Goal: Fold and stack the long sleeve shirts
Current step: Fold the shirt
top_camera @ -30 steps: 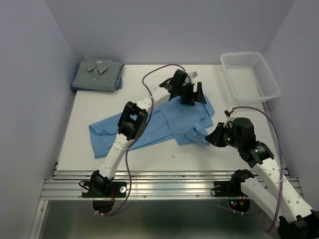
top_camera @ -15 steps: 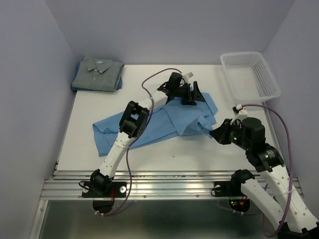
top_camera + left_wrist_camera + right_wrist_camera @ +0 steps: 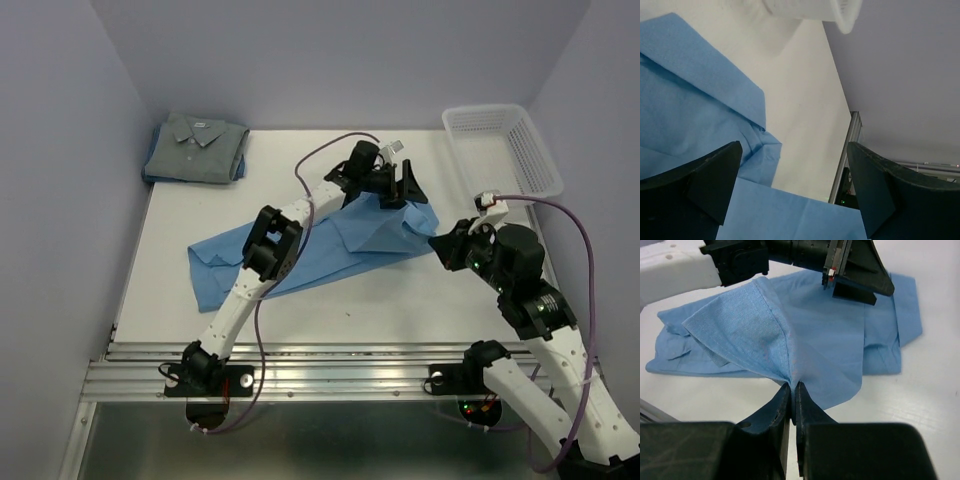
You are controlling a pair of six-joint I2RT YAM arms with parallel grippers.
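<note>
Top external | left arm (image 3: pixel 262 245) across blue shirt (image 3: pixel 365 235) | basket (image 3: pixel 500 150) far right

A flat white table (image 3: pixel 400 290) fills the floor of the enclosure. On its far right corner sits a white plastic mesh basket (image 3: pixel 500 155), rectangular, open side up, tilted a little askew to the table's edge. Along the table's near edge runs a ribbed aluminium rail (image 3: pixel 340 375). Plain pale lavender walls (image 3: pixel 330 60) rise from the table's far, left and right sides.

The right claw (image 3: pixel 792 389) has lifted an edge of the light blue shirt (image 3: pixel 370 233), pulling it up into a fold.
</note>
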